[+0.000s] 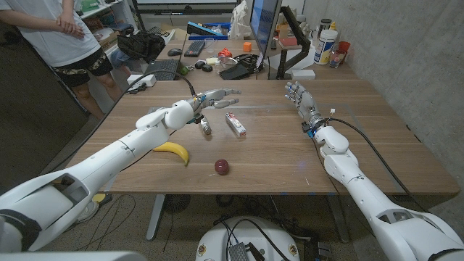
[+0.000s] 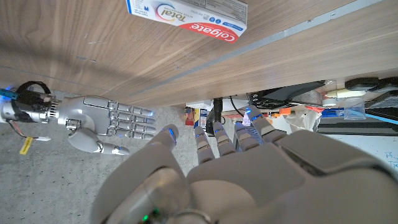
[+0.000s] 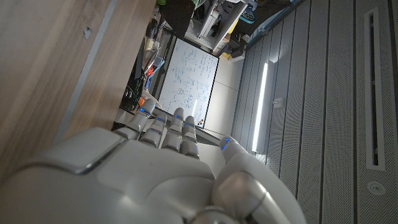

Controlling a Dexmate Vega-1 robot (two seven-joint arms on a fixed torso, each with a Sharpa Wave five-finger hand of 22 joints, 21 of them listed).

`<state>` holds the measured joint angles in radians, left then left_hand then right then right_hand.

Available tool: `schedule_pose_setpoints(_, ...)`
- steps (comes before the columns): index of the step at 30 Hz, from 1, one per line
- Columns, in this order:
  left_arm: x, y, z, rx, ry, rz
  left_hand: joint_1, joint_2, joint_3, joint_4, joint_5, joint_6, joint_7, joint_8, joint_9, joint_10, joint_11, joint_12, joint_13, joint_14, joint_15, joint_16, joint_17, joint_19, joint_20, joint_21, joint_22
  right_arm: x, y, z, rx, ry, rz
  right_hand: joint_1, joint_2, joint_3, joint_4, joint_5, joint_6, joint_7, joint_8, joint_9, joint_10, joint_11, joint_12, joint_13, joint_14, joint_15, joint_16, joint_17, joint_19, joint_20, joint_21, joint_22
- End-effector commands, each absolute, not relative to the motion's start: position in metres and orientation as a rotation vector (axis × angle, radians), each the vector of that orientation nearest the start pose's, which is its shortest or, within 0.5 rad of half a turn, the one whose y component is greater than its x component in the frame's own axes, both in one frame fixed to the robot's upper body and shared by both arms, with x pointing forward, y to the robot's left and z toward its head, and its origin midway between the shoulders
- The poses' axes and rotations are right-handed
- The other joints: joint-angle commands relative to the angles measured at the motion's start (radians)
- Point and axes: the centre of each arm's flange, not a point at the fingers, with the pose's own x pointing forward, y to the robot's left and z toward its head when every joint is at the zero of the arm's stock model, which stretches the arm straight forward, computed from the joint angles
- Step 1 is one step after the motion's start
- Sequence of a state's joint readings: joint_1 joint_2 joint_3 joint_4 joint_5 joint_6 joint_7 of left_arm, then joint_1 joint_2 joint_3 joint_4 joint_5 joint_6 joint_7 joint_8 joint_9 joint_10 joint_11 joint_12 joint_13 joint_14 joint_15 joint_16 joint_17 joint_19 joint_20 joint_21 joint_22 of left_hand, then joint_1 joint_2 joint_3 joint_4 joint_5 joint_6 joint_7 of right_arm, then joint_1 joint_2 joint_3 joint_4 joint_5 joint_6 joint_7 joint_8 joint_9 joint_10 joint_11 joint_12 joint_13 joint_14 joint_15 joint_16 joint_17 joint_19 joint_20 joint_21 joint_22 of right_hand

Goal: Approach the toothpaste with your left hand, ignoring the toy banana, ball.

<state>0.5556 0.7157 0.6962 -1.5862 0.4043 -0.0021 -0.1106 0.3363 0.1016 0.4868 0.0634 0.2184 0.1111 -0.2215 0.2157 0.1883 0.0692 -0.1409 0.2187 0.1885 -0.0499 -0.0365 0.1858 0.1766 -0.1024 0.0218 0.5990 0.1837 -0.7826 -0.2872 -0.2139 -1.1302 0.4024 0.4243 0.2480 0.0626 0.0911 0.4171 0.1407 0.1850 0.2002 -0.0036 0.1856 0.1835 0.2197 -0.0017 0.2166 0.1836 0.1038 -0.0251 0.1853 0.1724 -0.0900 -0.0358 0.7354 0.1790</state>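
A white, red and blue Colgate toothpaste box [image 1: 235, 125] [image 2: 193, 15] lies near the middle of the wooden table [image 1: 275, 156]. My left hand [image 1: 212, 99] [image 2: 236, 168] hovers just behind and to the left of the box, fingers spread and holding nothing. A yellow toy banana [image 1: 172, 151] lies under my left forearm. Near the table's front edge sits a dark red ball [image 1: 222, 167]. My right hand [image 1: 301, 103] [image 2: 106, 124] [image 3: 168, 168] stands on the right side of the table, open, with its fingers pointing away from me.
A person [image 1: 61, 32] stands at the back left corner. Behind the table are a monitor [image 1: 262, 25], a keyboard [image 1: 163, 69], bottles [image 1: 328, 45] and desk clutter. A concrete wall runs along the right.
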Motion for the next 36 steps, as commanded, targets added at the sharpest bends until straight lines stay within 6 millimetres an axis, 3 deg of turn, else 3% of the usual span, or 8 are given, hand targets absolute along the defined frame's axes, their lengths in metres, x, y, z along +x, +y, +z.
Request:
schedule_pose_setpoints(1,0.6290,0.1815,0.0629,1.388,-0.680,-0.215,0.015,0.004,0.002,-0.006,0.006,0.010,-0.001,0.000,0.004,0.016,-0.005,0.003,0.003,0.010,-0.087,0.006,0.003,0.005,0.002,-0.003,0.004,0.6618,-0.2568,-0.0112,-0.034,-0.731,0.298,-0.007,0.042,0.011,0.000,0.005,0.007,0.000,0.006,0.004,0.006,-0.001,-0.001,0.005,0.011,-0.001,0.001,0.002,0.000,-0.051,-0.005,0.003)
schedule_pose_setpoints(36,0.6293,0.1849,0.0578,1.434,-0.637,-0.227,0.053,0.017,0.014,-0.026,0.006,0.049,0.000,0.007,0.005,0.072,-0.009,0.013,0.004,0.046,-0.095,0.010,0.002,0.023,0.002,-0.004,0.004,0.6625,-0.2510,-0.0120,-0.035,-0.732,0.302,-0.008,0.041,0.012,0.000,0.005,0.007,0.000,0.006,0.004,0.007,-0.003,0.000,0.005,0.012,-0.001,0.001,0.002,0.001,-0.053,-0.011,0.004)
